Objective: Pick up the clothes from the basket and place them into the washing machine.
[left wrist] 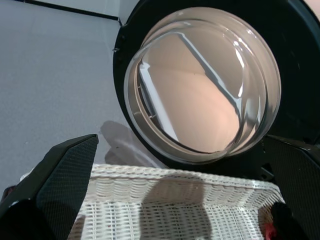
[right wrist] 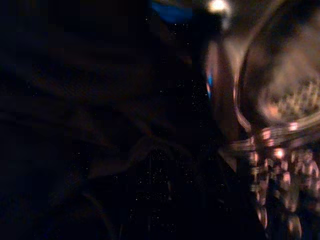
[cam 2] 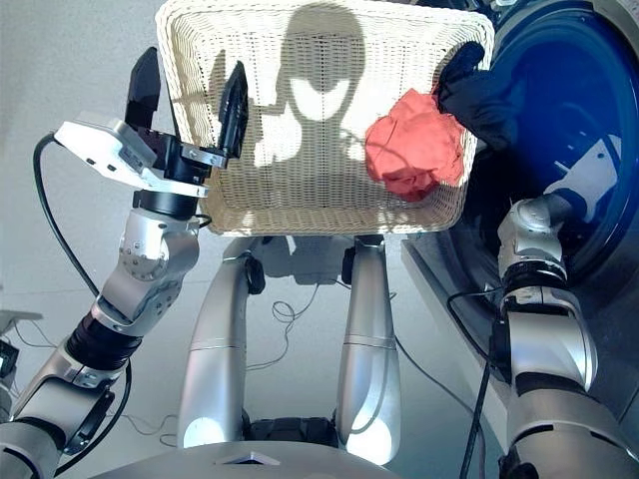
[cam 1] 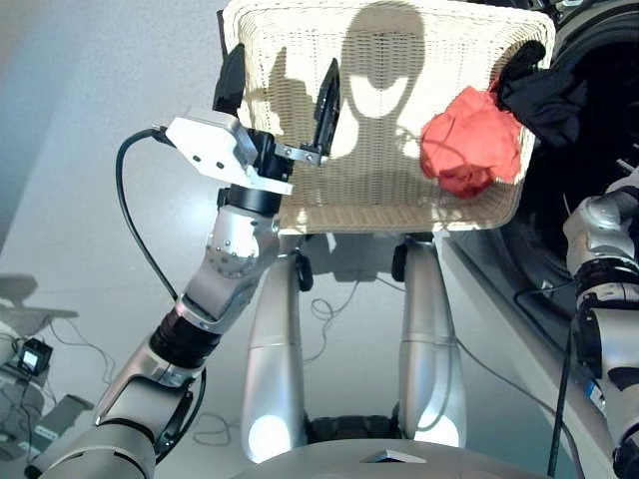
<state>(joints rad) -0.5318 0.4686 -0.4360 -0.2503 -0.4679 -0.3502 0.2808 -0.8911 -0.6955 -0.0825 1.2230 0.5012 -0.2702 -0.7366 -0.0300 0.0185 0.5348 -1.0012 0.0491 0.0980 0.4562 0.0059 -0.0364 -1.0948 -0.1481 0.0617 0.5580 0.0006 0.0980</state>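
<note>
The cream wicker basket (cam 1: 300, 40) fills the upper middle of the head views. A coral red garment (cam 1: 471, 140) lies crumpled at its right side. A black garment (cam 1: 544, 95) hangs over the basket's right rim toward the washing machine (cam 2: 579, 90), whose drum opening shows blue inside. My left gripper (cam 1: 280, 95) is open and empty at the basket's left rim, one finger outside it and one over the weave. In the left wrist view the glass porthole door (left wrist: 200, 85) stands beyond the rim. My right arm (cam 2: 539, 235) reaches into the drum. The right wrist view shows dark folds at the left and shiny surfaces at the right.
Grey floor lies under the basket and to the left. Thin cables (cam 1: 329, 309) trail across it, and a small device (cam 1: 35, 354) sits at the lower left. The machine's dark front (cam 1: 519, 269) runs down the right side.
</note>
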